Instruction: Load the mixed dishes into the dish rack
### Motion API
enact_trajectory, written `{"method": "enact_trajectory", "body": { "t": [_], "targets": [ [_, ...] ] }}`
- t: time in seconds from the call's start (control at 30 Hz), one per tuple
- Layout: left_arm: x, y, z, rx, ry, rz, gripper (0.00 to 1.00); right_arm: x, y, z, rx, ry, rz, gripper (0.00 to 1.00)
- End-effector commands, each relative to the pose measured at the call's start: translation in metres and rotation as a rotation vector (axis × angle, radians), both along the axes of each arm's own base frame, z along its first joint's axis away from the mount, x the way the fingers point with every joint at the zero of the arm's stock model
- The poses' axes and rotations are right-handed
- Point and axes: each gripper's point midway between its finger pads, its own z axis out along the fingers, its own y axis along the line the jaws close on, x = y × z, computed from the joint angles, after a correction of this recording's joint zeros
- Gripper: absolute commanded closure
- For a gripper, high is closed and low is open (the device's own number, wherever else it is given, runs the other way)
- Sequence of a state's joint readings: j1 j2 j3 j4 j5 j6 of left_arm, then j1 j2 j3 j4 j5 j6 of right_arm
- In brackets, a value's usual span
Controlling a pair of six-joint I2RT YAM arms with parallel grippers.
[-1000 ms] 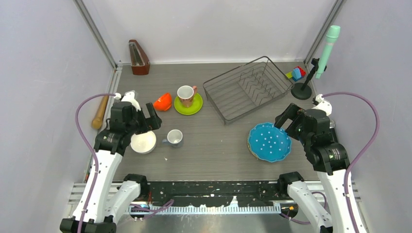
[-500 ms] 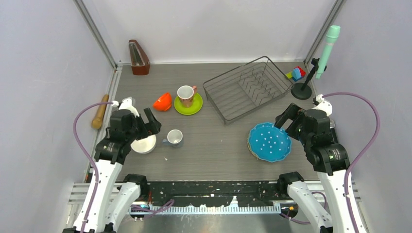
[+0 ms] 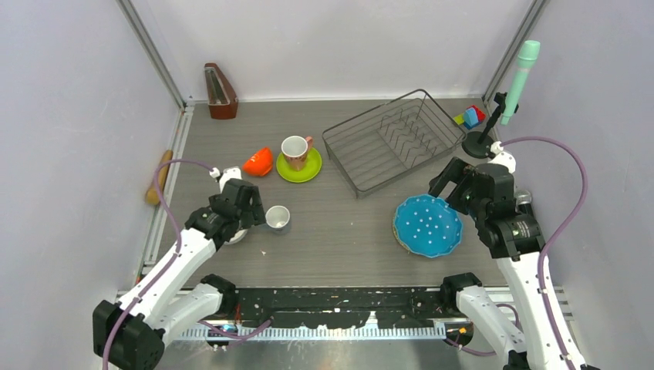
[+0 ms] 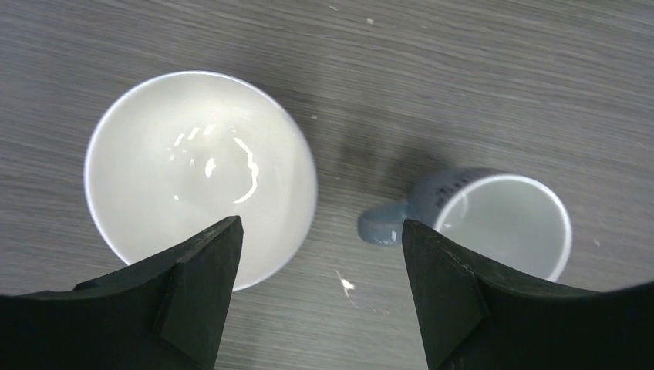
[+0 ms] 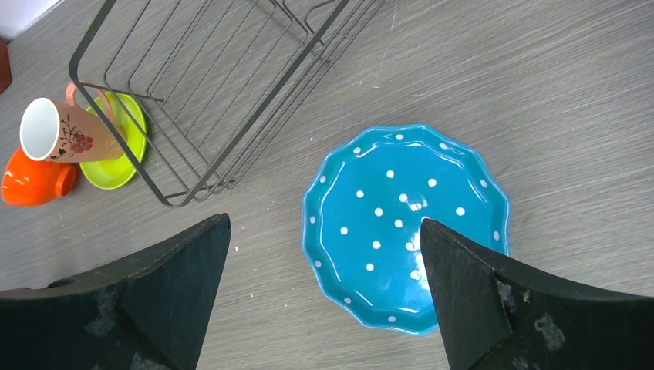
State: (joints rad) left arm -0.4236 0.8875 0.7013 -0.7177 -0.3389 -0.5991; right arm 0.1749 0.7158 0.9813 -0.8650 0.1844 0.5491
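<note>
The white bowl (image 4: 200, 173) and the small pale grey-white mug (image 4: 501, 223) stand side by side on the table. My left gripper (image 4: 320, 222) is open and empty above the gap between them. In the top view it (image 3: 248, 212) covers most of the bowl beside the mug (image 3: 276, 218). The blue white-dotted plate (image 5: 405, 227) lies flat under my open, empty right gripper (image 5: 324, 220), which also shows in the top view (image 3: 455, 185). The pink mug (image 3: 295, 150) stands on the lime-green plate (image 3: 308, 171), with the orange bowl (image 3: 259, 162) to its left. The black wire dish rack (image 3: 393, 139) holds nothing.
A brown wooden metronome (image 3: 220, 91) stands at the back left. A wooden pin (image 3: 158, 176) lies by the left wall. A teal microphone on a black stand (image 3: 480, 145) and coloured blocks (image 3: 470, 117) are right of the rack.
My left arm has swung right and lowered, from over the white bowl to between bowl and mug. My right gripper has shifted slightly towards the rack.
</note>
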Motion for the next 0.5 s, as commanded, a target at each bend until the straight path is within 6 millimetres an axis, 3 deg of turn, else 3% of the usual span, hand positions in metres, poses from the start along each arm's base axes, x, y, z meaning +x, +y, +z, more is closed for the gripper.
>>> {"method": "enact_trajectory", "body": {
  "t": [0.0,0.2,0.47],
  "targets": [
    [0.025,0.019,0.013,0.082,-0.124,0.112,0.24,0.013,0.006,0.013,0.025,-0.056,0.015,0.0],
    [0.028,0.015,-0.006,0.055,-0.082,0.149,0.37,0.016,0.006,0.013,0.021,-0.049,0.012,0.0],
    [0.024,0.025,-0.034,0.073,0.003,0.231,0.43,0.016,0.01,0.007,0.039,-0.032,0.02,0.0]
  ]
}}
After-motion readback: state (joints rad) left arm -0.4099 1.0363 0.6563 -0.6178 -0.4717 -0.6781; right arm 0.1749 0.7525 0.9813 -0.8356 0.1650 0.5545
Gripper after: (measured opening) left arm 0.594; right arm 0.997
